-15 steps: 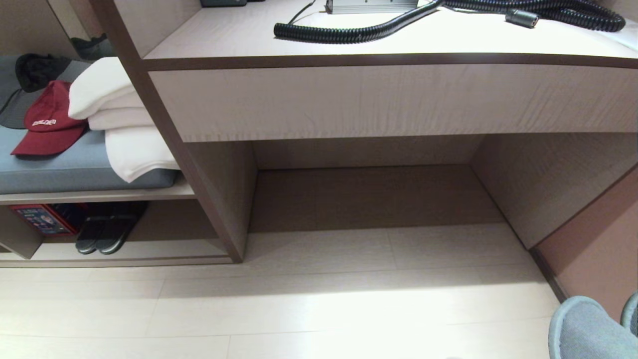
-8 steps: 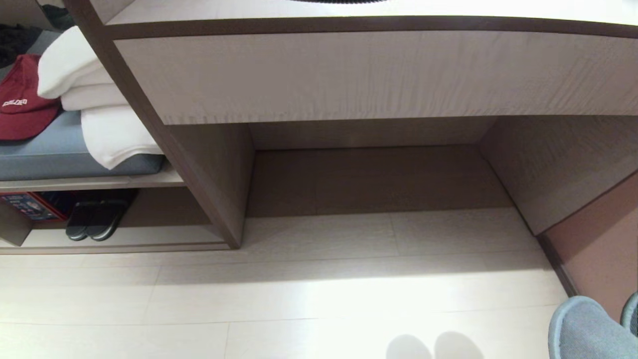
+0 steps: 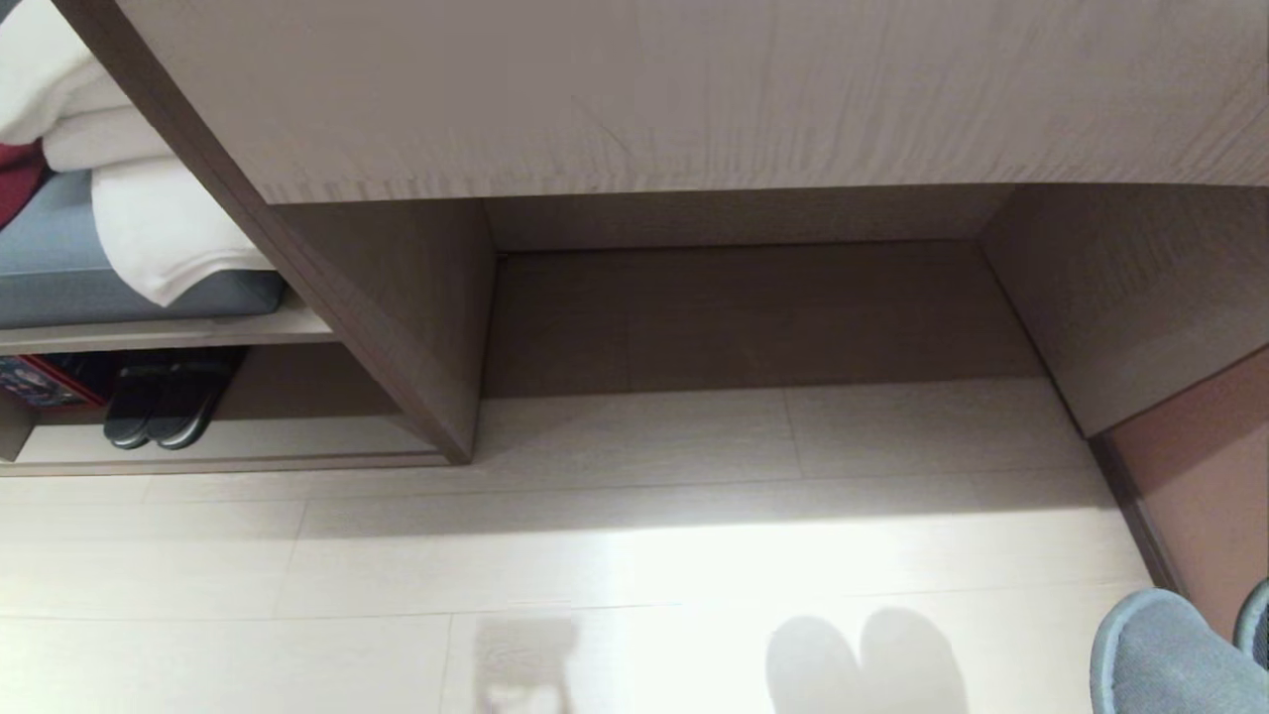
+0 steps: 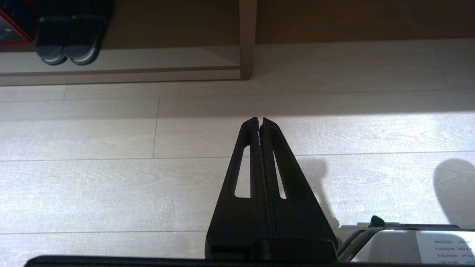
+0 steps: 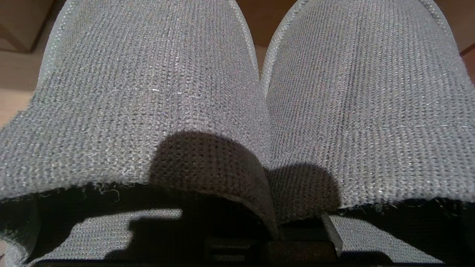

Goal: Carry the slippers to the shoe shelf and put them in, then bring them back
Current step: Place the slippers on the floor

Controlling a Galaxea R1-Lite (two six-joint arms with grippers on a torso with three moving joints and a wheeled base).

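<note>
The slippers (image 5: 237, 92), a grey-blue knitted pair, fill the right wrist view side by side, toes pointing away. My right gripper is shut on their inner strap edges where the two meet. Only its dark base (image 5: 297, 250) shows beneath the fabric. In the head view the slippers (image 3: 1160, 654) hang at the lower right corner, above the floor. The shoe shelf (image 3: 258, 441) is the low beige cubby at the far left, also seen in the left wrist view as the shoe shelf (image 4: 156, 61). My left gripper (image 4: 258, 120) is shut and empty, pointing steeply down above the floor.
A darker pair of slippers (image 3: 159, 407) and a red box (image 3: 35, 382) sit inside the cubby. A divider panel (image 3: 397, 327) separates it from the bare desk recess (image 3: 744, 317). White towels (image 3: 149, 218) lie on a grey cushion above. A brown wall (image 3: 1200, 476) borders the right.
The head camera has dipped, so the whole scene slid upward and the desk top left the view. The slippers' shadow now shows on the floor. Both arms kept still.
</note>
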